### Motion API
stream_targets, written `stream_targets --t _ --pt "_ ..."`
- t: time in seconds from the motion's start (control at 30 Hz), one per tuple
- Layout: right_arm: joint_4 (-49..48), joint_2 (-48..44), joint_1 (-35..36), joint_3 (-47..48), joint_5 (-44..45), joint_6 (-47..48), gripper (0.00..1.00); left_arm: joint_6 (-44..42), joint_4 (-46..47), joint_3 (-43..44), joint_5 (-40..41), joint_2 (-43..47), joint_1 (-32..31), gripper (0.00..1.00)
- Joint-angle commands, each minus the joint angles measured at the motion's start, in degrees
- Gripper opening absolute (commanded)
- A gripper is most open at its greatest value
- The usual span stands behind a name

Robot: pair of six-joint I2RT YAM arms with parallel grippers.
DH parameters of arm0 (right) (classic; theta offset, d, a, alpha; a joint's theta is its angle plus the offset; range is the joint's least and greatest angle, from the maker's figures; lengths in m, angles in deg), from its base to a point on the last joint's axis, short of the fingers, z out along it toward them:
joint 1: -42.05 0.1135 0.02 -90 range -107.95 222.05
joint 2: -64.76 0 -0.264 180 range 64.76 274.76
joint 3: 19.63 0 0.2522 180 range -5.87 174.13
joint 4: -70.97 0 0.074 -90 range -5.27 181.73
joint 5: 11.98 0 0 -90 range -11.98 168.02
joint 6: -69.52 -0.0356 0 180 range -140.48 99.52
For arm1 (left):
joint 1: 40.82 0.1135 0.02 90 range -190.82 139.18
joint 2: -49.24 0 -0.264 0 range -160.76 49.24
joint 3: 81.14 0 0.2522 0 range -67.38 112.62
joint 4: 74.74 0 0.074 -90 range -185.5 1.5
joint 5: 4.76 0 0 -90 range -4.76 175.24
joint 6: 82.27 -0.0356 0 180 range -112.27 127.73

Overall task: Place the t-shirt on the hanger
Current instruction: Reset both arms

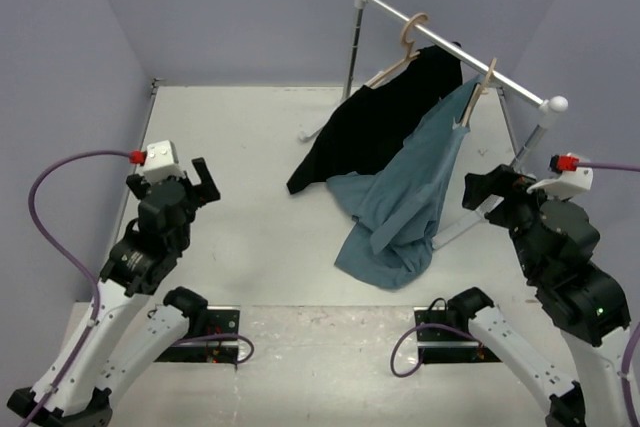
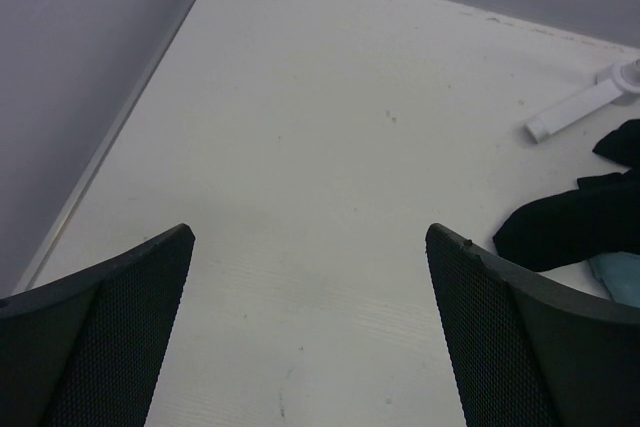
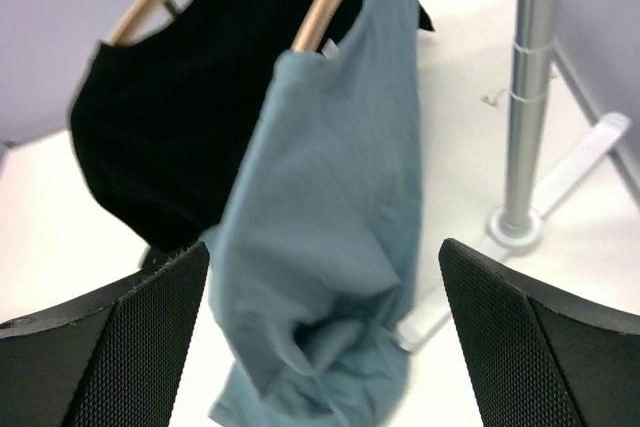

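The blue-grey t-shirt hangs from the pale hanger on the rail, and its lower part lies bunched on the table. In the right wrist view the hanger's arm runs into the top of the t-shirt. My right gripper is open just to the right of the hanging cloth, with nothing between its fingers. My left gripper is open over bare table at the left, far from the shirt. A sliver of the t-shirt shows at the right edge of the left wrist view.
A black garment hangs on a second hanger beside the t-shirt, its hem on the table. The rack's rail, right post and white feet stand at the back right. Grey walls enclose the table.
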Motion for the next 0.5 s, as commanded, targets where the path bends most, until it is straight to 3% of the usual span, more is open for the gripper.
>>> stream_targets --t 0.0,0.2,0.47 --pt "2.5 -6.0 0.1 -2.5 -1.7 8.3 0.99 -0.2 1.3 -3.7 3.5 7.3 0.3 1.0" --pt "3.4 -11.9 0.1 -4.9 -0.2 10.3 0.99 -1.9 3.1 -6.8 2.0 14.1 0.4 1.0" --pt "3.9 -15.3 0.1 -7.3 1.5 8.4 0.99 -2.4 4.0 -8.5 -0.1 14.7 0.3 1.0"
